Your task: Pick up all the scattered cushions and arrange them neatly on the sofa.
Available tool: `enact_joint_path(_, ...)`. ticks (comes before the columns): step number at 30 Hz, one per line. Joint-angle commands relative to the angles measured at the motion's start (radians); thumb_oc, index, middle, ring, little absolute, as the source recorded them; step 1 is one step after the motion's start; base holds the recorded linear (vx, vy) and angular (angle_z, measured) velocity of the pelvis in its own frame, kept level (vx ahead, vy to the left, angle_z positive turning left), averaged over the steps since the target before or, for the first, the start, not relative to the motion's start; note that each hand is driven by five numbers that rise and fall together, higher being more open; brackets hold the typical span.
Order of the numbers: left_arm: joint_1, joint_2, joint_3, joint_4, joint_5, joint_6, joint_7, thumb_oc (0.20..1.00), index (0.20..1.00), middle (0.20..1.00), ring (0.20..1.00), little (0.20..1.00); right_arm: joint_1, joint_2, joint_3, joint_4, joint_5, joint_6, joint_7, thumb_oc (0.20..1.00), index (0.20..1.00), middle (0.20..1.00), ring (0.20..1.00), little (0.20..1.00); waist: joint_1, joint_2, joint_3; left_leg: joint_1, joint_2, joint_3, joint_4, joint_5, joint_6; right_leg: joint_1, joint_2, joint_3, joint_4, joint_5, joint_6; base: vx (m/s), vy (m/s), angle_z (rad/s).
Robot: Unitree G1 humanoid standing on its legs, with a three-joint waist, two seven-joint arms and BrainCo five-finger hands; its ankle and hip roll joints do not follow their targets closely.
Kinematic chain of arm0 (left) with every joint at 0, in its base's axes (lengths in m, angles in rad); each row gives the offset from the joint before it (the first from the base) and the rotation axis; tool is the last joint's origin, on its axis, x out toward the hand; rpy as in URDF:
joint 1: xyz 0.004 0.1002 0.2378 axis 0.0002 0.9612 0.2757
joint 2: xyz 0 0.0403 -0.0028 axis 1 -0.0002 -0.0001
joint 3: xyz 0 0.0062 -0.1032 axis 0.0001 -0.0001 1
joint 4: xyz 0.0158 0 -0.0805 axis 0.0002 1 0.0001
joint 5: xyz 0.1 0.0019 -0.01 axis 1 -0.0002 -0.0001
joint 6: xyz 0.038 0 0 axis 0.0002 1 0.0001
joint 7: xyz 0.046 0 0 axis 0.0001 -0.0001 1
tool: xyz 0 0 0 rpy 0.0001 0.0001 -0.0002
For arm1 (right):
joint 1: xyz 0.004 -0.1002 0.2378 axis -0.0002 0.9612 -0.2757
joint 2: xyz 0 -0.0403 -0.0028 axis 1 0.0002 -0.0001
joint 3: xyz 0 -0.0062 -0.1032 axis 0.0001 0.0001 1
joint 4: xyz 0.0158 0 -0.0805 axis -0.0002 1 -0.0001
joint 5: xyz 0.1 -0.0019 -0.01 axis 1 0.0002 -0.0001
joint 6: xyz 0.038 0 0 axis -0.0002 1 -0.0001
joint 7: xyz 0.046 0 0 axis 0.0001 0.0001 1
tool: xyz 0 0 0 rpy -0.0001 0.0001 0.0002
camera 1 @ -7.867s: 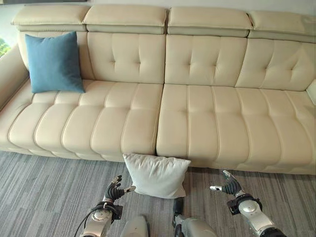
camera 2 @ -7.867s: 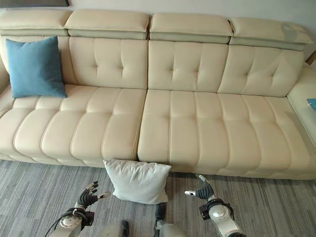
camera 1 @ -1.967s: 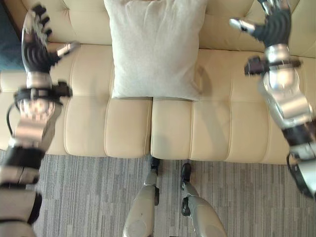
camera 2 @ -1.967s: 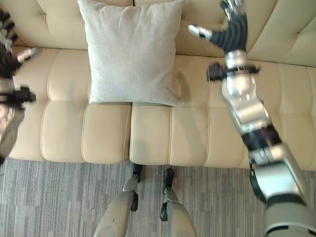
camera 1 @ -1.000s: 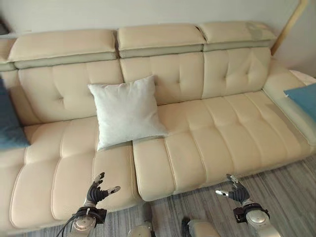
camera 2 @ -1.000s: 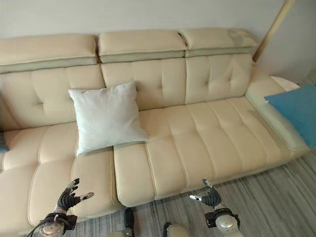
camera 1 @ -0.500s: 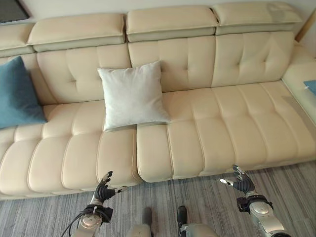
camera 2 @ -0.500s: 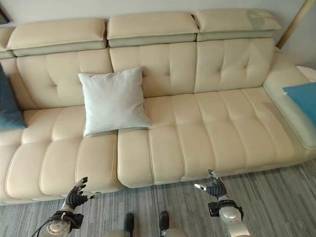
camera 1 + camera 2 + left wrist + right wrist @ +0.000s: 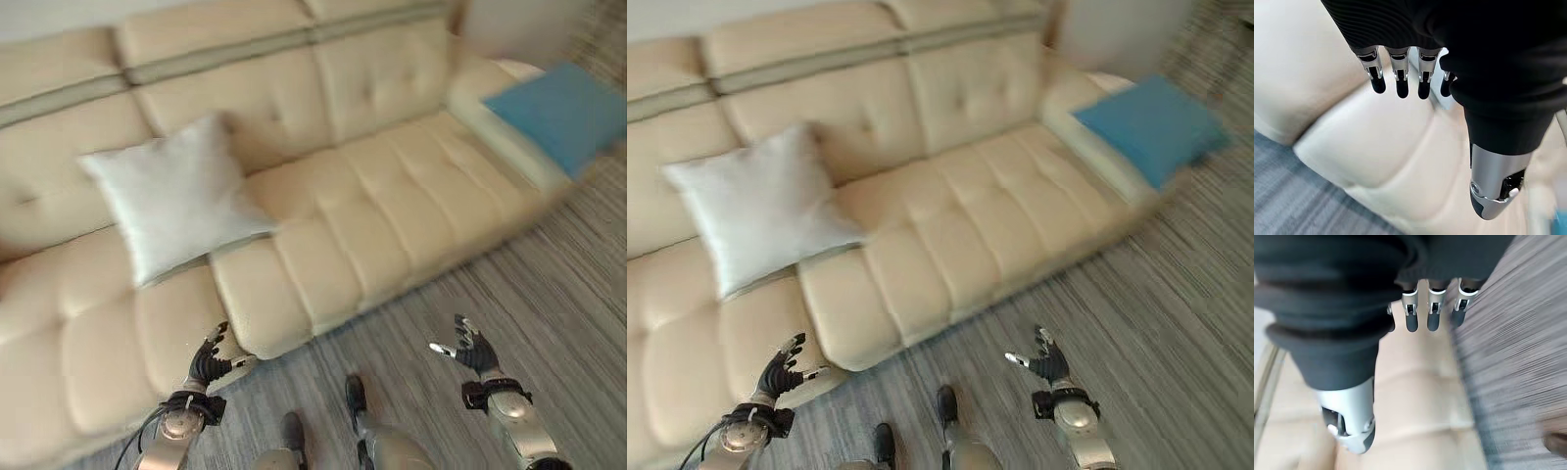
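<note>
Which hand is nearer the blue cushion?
Right hand: it's low over the floor, below the blue cushion on the sofa's end. The left hand is farther, by the seat front.

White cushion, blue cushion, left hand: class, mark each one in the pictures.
white cushion (image 9: 171, 196): left eye view, middle of its face.
blue cushion (image 9: 1146, 122): right eye view, middle of its top.
left hand (image 9: 206, 366): left eye view, its palm.

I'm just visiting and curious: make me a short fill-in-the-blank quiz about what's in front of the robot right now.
1. The white cushion leans against the sofa's ____.
2. The blue cushion lies at the sofa's ____ end, by the robot's own sides.
3. Both the left hand and the right hand hold ____.
4. The floor is covered with grey ____.

Missing words: backrest; right; nothing; carpet
</note>
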Motion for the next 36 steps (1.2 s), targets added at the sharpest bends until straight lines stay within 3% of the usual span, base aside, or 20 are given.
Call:
enact_joint_path(1, 0.024, 0.017, 0.024, 0.003, 0.044, -0.027, -0.024, 1.000, 1.000, 1.000, 1.000, 1.000, -0.014, -0.035, 0.035, -0.019, 0.001, -0.035, 0.015, 1.000, 1.000, 1.000, 1.000, 1.000, 0.004, -0.008, -0.053, 0.013, 0.019, -0.064, 0.084, -0.102, -0.055, 0.113, -0.035, -0.038, 0.018, -0.094, 0.053, 0.14, -0.162, -1.32)
enact_joint_path(4, 0.017, 0.009, 0.009, 0.018, 0.051, -0.025, -0.030, 1.000, 1.000, 1.000, 1.000, 1.000, -0.005, -0.040, 0.034, -0.029, 0.001, -0.036, 0.019, 1.000, 1.000, 1.000, 1.000, 1.000, -0.008, -0.002, -0.046, 0.021, 0.030, -0.048, 0.137, -0.119, -0.059, 0.108, -0.029, -0.009, 0.038, -0.108, 0.040, 0.12, -0.144, -1.45)
enact_joint_path(6, 0.005, -0.005, -0.012, 0.023, 0.053, -0.025, -0.039, 1.000, 1.000, 1.000, 1.000, 1.000, 0.006, -0.046, 0.028, -0.027, -0.001, -0.038, 0.019, 1.000, 1.000, 1.000, 1.000, 1.000, -0.023, 0.008, -0.044, 0.017, 0.067, -0.054, 0.244, -0.149, -0.082, 0.130, -0.022, 0.006, 0.049, -0.146, 0.037, 0.19, -0.232, -0.29)
enact_joint_path(7, -0.003, -0.013, -0.022, 0.020, 0.050, -0.023, -0.041, 1.000, 1.000, 1.000, 1.000, 1.000, 0.008, -0.051, 0.027, -0.029, -0.001, -0.037, 0.016, 1.000, 1.000, 1.000, 1.000, 1.000, -0.028, -0.001, -0.034, -0.013, 0.089, -0.050, 0.323, -0.123, -0.078, 0.136, -0.021, 0.006, 0.048, -0.137, 0.016, 0.17, -0.231, -0.19)
enact_joint_path(9, -0.018, -0.024, -0.039, 0.026, 0.048, -0.024, -0.039, 1.000, 1.000, 1.000, 1.000, 1.000, 0.005, -0.057, 0.028, -0.031, 0.003, -0.037, 0.010, 1.000, 1.000, 1.000, 1.000, 1.000, -0.030, -0.001, -0.026, -0.030, 0.099, -0.067, 0.375, -0.106, -0.077, 0.155, -0.014, 0.018, 0.043, -0.143, 0.008, 0.12, -0.158, -0.22)
enact_joint_path(10, -0.038, -0.033, -0.064, 0.021, 0.045, -0.029, -0.034, 1.000, 1.000, 1.000, 1.000, 1.000, 0.000, -0.056, 0.030, -0.036, 0.013, -0.036, 0.005, 1.000, 1.000, 1.000, 1.000, 1.000, -0.025, -0.003, -0.021, -0.065, 0.073, -0.134, 0.407, -0.080, -0.072, 0.171, -0.004, 0.046, 0.045, -0.148, 0.000, 0.20, -0.100, -0.37)
enact_joint_path(11, -0.038, -0.036, -0.072, 0.017, 0.044, -0.031, -0.033, 1.000, 1.000, 1.000, 1.000, 1.000, 0.000, -0.056, 0.032, -0.039, 0.012, -0.035, 0.006, 1.000, 1.000, 1.000, 1.000, 1.000, -0.021, -0.007, -0.021, -0.093, 0.053, -0.161, 0.421, -0.091, -0.069, 0.179, -0.006, 0.059, 0.045, -0.151, 0.000, 0.29, -0.112, -0.42)
enact_joint_path(13, -0.039, -0.040, -0.086, 0.007, 0.043, -0.033, -0.025, 1.000, 1.000, 1.000, 1.000, 1.000, -0.008, -0.055, 0.049, -0.050, 0.010, -0.036, 0.001, 1.000, 1.000, 1.000, 1.000, 1.000, 0.013, -0.019, -0.015, -0.196, -0.039, -0.270, 0.369, -0.117, -0.053, 0.216, 0.008, 0.132, 0.049, -0.166, 0.002, 0.30, -0.033, -0.94)
enact_joint_path(16, -0.036, -0.041, -0.088, 0.002, 0.042, -0.034, -0.022, 1.000, 1.000, 1.000, 1.000, 1.000, -0.016, -0.056, 0.057, -0.052, 0.008, -0.036, -0.002, 1.000, 1.000, 1.000, 1.000, 1.000, 0.036, -0.013, -0.013, -0.251, -0.067, -0.314, 0.305, -0.055, -0.057, 0.247, 0.030, 0.167, 0.042, -0.180, 0.000, 0.25, -0.002, -1.13)
enact_joint_path(18, -0.042, -0.047, -0.085, 0.009, 0.039, -0.031, -0.013, 1.000, 1.000, 1.000, 1.000, 1.000, -0.029, -0.050, 0.067, -0.044, 0.008, -0.037, -0.009, 1.000, 1.000, 1.000, 1.000, 1.000, 0.070, 0.005, -0.011, -0.307, -0.086, -0.354, 0.201, 0.041, -0.068, 0.295, 0.071, 0.221, 0.034, -0.199, -0.006, 0.34, 0.024, -0.78)
enact_joint_path(24, -0.029, -0.044, -0.065, -0.005, 0.040, -0.027, -0.010, 1.000, 1.000, 1.000, 1.000, 1.000, -0.019, -0.037, 0.065, -0.042, 0.013, -0.031, -0.001, 1.000, 1.000, 1.000, 1.000, 1.000, 0.122, 0.002, -0.021, -0.340, -0.090, -0.370, 0.133, 0.089, -0.057, 0.390, 0.098, 0.325, 0.042, -0.257, -0.006, 0.39, 0.085, -0.83)
enact_joint_path(27, -0.025, -0.033, -0.059, 0.006, 0.050, -0.024, -0.014, 1.000, 1.000, 1.000, 1.000, 1.000, 0.005, -0.010, 0.061, -0.044, 0.014, -0.036, 0.020, 1.000, 1.000, 1.000, 1.000, 1.000, 0.121, -0.040, -0.051, -0.333, -0.106, -0.361, 0.197, 0.053, -0.019, 0.394, 0.048, 0.339, 0.112, -0.249, 0.040, 0.41, 0.148, -0.65)
enact_joint_path(28, -0.022, -0.029, -0.056, 0.002, 0.050, -0.023, -0.018, 1.000, 1.000, 1.000, 1.000, 1.000, 0.004, -0.002, 0.063, -0.049, 0.014, -0.036, 0.025, 1.000, 1.000, 1.000, 1.000, 1.000, 0.120, -0.048, -0.050, -0.318, -0.111, -0.356, 0.202, 0.038, -0.012, 0.377, 0.038, 0.333, 0.156, -0.238, 0.058, 0.29, 0.112, -0.23)
enact_joint_path(30, -0.028, -0.016, -0.047, -0.003, 0.052, -0.024, -0.014, 1.000, 1.000, 1.000, 1.000, 1.000, -0.014, 0.005, 0.075, -0.048, 0.010, -0.039, 0.030, 1.000, 1.000, 1.000, 1.000, 1.000, 0.125, -0.057, -0.043, -0.300, -0.105, -0.332, 0.212, 0.004, 0.003, 0.307, 0.024, 0.317, 0.267, -0.144, 0.121, 0.17, 0.049, -0.66)
enact_joint_path(31, -0.028, -0.016, -0.047, -0.003, 0.052, -0.024, -0.014, 1.000, 1.000, 1.000, 1.000, 1.000, -0.014, 0.005, 0.075, -0.048, 0.010, -0.039, 0.030, 1.000, 1.000, 1.000, 1.000, 1.000, 0.125, -0.057, -0.043, -0.300, -0.105, -0.332, 0.212, 0.004, 0.003, 0.307, 0.024, 0.317, 0.267, -0.144, 0.121, 0.20, 0.064, -0.76)
enact_joint_path(32, -0.032, -0.004, -0.044, -0.013, 0.062, -0.023, -0.007, 1.000, 1.000, 1.000, 1.000, 1.000, -0.026, 0.013, 0.083, -0.066, -0.002, -0.041, 0.029, 1.000, 1.000, 1.000, 1.000, 1.000, 0.118, -0.051, -0.027, -0.252, -0.091, -0.317, 0.207, -0.026, 0.014, 0.206, -0.003, 0.254, 0.365, -0.097, 0.150, 0.20, 0.079, -0.44)
enact_joint_path(36, -0.044, 0.006, -0.049, -0.031, 0.060, -0.028, -0.004, 1.000, 1.000, 1.000, 1.000, 1.000, -0.041, 0.005, 0.082, -0.087, -0.005, -0.043, 0.027, 1.000, 1.000, 1.000, 1.000, 1.000, 0.089, -0.023, -0.007, -0.135, -0.076, -0.304, 0.171, -0.090, 0.012, 0.084, -0.043, 0.078, 0.289, -0.145, 0.097, 0.31, 0.085, -0.20)
